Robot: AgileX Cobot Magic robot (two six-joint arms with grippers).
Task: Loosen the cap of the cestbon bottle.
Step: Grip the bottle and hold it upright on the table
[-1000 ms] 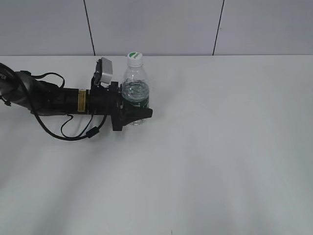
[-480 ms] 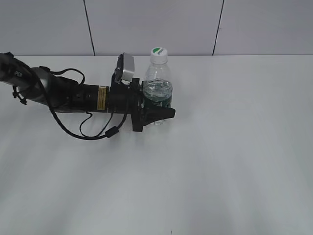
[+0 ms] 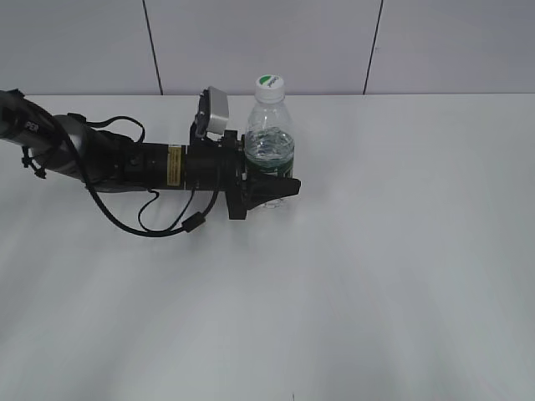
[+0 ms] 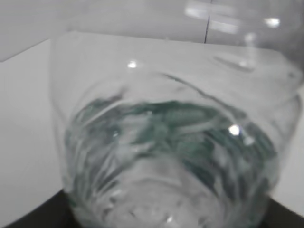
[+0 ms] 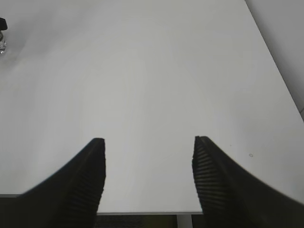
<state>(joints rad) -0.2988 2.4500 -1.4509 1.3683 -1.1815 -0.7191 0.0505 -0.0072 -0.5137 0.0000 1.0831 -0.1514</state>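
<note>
The cestbon bottle (image 3: 269, 140) stands upright at the back of the white table, clear, with a dark green label band. Its white cap (image 3: 268, 83) with a green logo sits on the neck, and nothing touches it. My left gripper (image 3: 271, 174) reaches in from the left and is shut on the bottle at the label band. The near finger (image 3: 269, 190) shows in front; the far one is hidden behind the bottle. The left wrist view is filled by the bottle (image 4: 166, 142), blurred. My right gripper (image 5: 148, 140) hangs open above the table's near edge, holding nothing, and is outside the exterior view.
A grey panelled wall (image 3: 267, 42) rises right behind the table. A black cable (image 3: 163, 225) loops down from the left arm onto the table top. The table's front edge (image 5: 142, 212) lies just under the right gripper.
The left arm carried the bottle to the right, then lifted it very slightly. Its grip stayed the same. The cap has not been touched.
</note>
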